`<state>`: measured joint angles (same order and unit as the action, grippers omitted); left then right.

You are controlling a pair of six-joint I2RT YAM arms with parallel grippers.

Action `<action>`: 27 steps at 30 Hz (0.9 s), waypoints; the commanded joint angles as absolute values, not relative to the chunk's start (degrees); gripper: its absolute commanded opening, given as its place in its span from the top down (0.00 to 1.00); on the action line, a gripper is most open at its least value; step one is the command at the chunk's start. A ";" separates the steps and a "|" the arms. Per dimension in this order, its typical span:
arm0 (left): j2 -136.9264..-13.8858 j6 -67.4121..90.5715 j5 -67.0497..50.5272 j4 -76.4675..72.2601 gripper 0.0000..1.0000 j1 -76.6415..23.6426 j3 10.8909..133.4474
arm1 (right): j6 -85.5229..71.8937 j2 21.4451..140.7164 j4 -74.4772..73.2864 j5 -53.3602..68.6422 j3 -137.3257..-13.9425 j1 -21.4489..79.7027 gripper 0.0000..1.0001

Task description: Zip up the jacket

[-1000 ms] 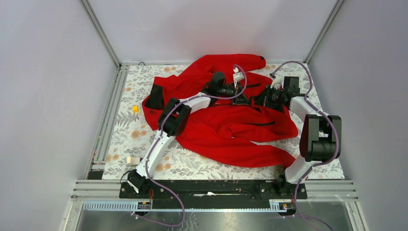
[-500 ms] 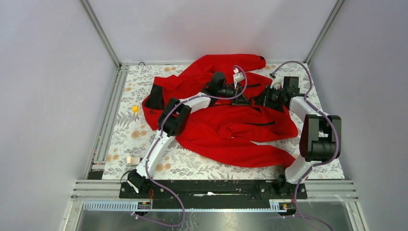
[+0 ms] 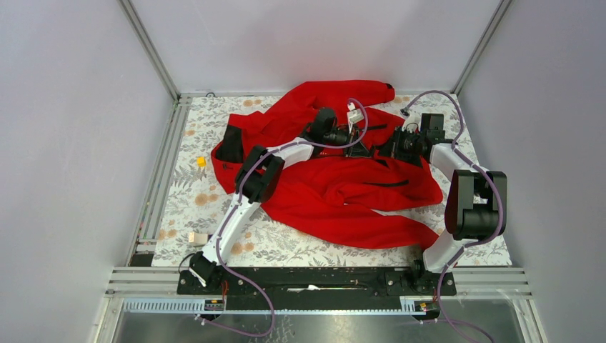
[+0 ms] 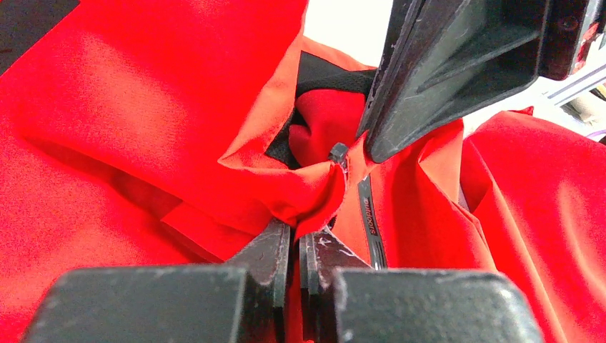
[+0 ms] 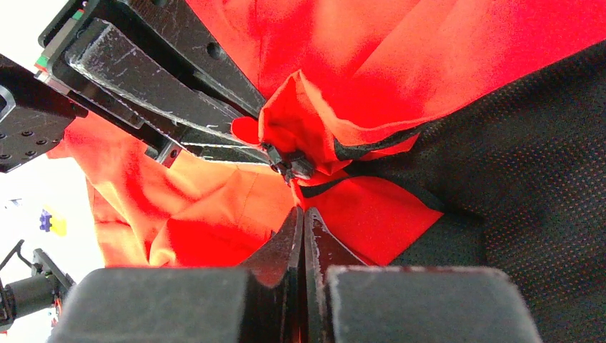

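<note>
At the far left, aluminium rails (image 3: 161, 171) run along the floral table cover (image 3: 186, 200). A small yellow block (image 3: 201, 162) and a pale block (image 3: 197, 238) sit well apart on bare cloth there, beside the jacket (image 3: 336, 189). The bright red jacket lies crumpled across the middle of the table, with black inner lining (image 3: 230, 145) turned up at its left edge. One sleeve reaches the far edge of the cover and another trails toward the near right.

The left arm (image 3: 257, 175) crosses over the jacket's left half. Mid-jacket, the left gripper (image 4: 294, 239) has its fingers pressed together on a bunched fold of red fabric. The dark zipper slider (image 4: 338, 152) sits just beyond the fold, and the other arm's black fingers (image 4: 443, 78) hang close overhead. Facing it, the right gripper (image 5: 303, 214) pinches a red hem edge beside black mesh lining (image 5: 514, 179). The two sets of fingers nearly meet, leaving little room between them.

Bare cloth shows along the left side and the near edge. At right, the right arm (image 3: 475, 204) stands near the grey wall (image 3: 557, 143).
</note>
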<state>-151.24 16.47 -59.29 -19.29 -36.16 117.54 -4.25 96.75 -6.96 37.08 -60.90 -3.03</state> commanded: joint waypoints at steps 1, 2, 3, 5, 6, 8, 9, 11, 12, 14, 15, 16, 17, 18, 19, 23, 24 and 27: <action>-147.02 14.69 -58.81 -19.52 1.00 -36.52 119.07 | -4.39 95.70 -5.24 37.44 -62.71 -2.30 1.00; -147.04 14.72 -58.88 -19.58 1.00 -36.56 119.03 | -4.32 95.79 -5.23 37.33 -62.76 -2.22 1.00; -147.04 14.76 -58.96 -19.60 1.00 -36.56 119.05 | -4.31 95.80 -5.25 37.17 -62.75 -2.20 1.00; -147.09 14.72 -58.93 -19.46 1.00 -36.56 119.11 | -4.24 95.88 -5.32 37.09 -62.75 -2.13 1.00; -147.08 14.64 -59.04 -19.29 1.00 -36.56 119.20 | -4.22 95.98 -5.30 37.13 -62.75 -2.11 1.00; -147.05 14.51 -59.27 -19.08 1.00 -36.56 119.20 | -4.03 96.15 -5.46 37.11 -62.92 -1.98 1.00; -147.02 14.43 -59.44 -19.03 1.00 -36.56 119.24 | -3.92 96.23 -5.54 37.05 -62.95 -1.94 1.00; -147.04 14.41 -59.82 -18.84 1.00 -36.56 119.29 | -3.78 96.24 -5.64 36.56 -62.97 -1.93 1.00; -147.11 14.37 -59.97 -18.77 1.00 -36.56 119.27 | -3.79 96.23 -5.62 36.51 -62.94 -1.93 1.00; -147.12 14.04 -59.80 -18.30 1.00 -36.56 119.37 | -3.93 95.96 -5.29 36.48 -62.89 -1.88 1.00; -147.15 13.94 -59.89 -18.14 1.00 -36.56 119.47 | -3.95 95.90 -5.08 36.47 -62.79 -1.85 1.00; -147.29 13.97 -59.86 -17.92 1.00 -36.56 119.70 | -4.03 95.98 -5.01 36.52 -62.82 -1.85 1.00; -147.30 13.97 -59.85 -17.85 1.00 -36.56 119.71 | -4.04 96.05 -5.09 36.37 -62.92 -1.85 1.00; -147.26 13.97 -59.95 -17.77 1.00 -36.64 119.74 | -4.10 95.99 -4.93 36.20 -62.81 -1.85 1.00; -147.23 13.91 -59.92 -17.69 1.00 -36.65 119.61 | -4.27 95.90 -4.73 36.11 -62.76 -1.85 1.00; -147.02 13.63 -59.81 -17.58 1.00 -36.74 119.32 | -4.39 96.01 -4.74 35.89 -62.80 -1.85 1.00; -147.04 13.62 -59.83 -17.60 1.00 -36.74 119.30 | -4.39 96.06 -4.77 35.72 -62.81 -1.85 1.00; -147.04 13.41 -59.72 -17.25 1.00 -36.78 119.32 | -4.69 95.94 -4.25 35.90 -62.70 -1.85 1.00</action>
<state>-151.24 14.92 -59.11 -17.45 -36.32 117.62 -4.36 96.75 -6.90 36.47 -60.90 -2.55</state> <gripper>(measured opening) 0.039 0.020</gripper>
